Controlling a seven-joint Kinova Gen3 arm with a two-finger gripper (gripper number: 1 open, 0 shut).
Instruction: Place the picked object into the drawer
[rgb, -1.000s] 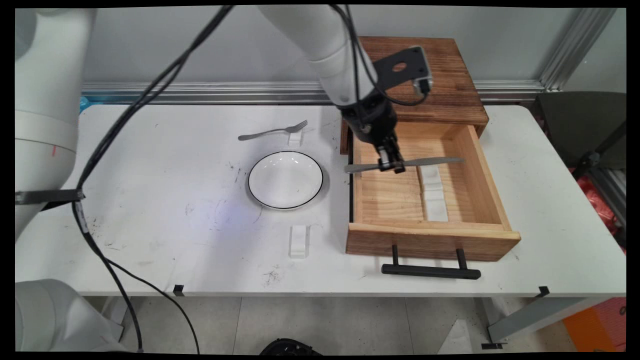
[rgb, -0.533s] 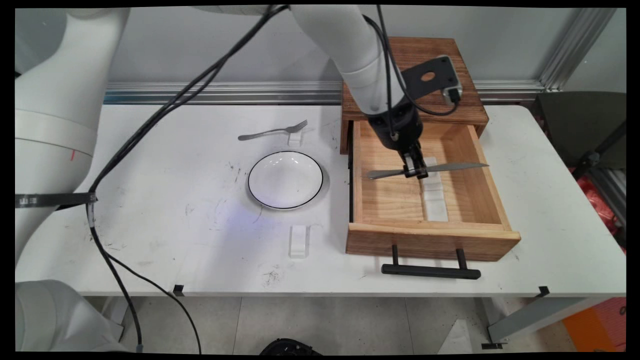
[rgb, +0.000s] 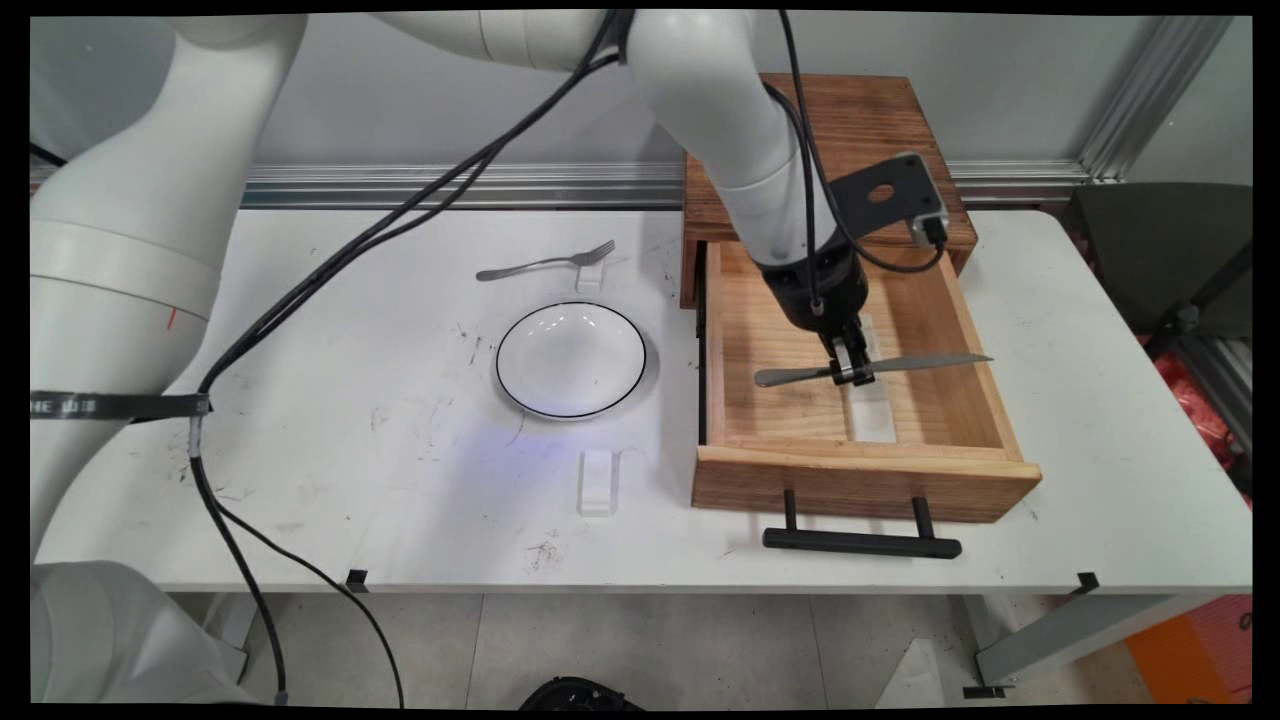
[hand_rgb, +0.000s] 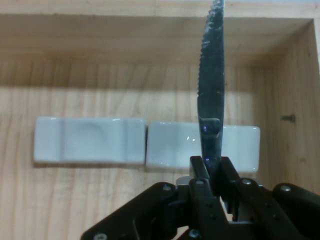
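In the main view, the gripper (rgb: 850, 372) hangs over the open wooden drawer (rgb: 800, 400) with its fingers clamped on a table knife (rgb: 930, 362) near its middle. The knife lies level and crosswise, handle toward the plate side and blade toward the drawer's right wall, so both ends clear the wood. Two white rests (rgb: 872, 415) lie end to end on the drawer floor, directly beneath the gripper. Out on the table, a black-rimmed white plate (rgb: 571, 359) sits left of the drawer, a fork (rgb: 545, 264) is propped on a small white rest (rgb: 591, 272) behind it, and another white rest (rgb: 598, 482) lies unused in front of it.

In the hand view, the fingers (hand_rgb: 199, 170) pinch the knife (hand_rgb: 212, 75) edge-on, its serrated blade running up toward the drawer's far wall. The right-hand white rest (hand_rgb: 235, 145) lies just under the blade, the left-hand one (hand_rgb: 89, 140) beside it, touching or nearly so.
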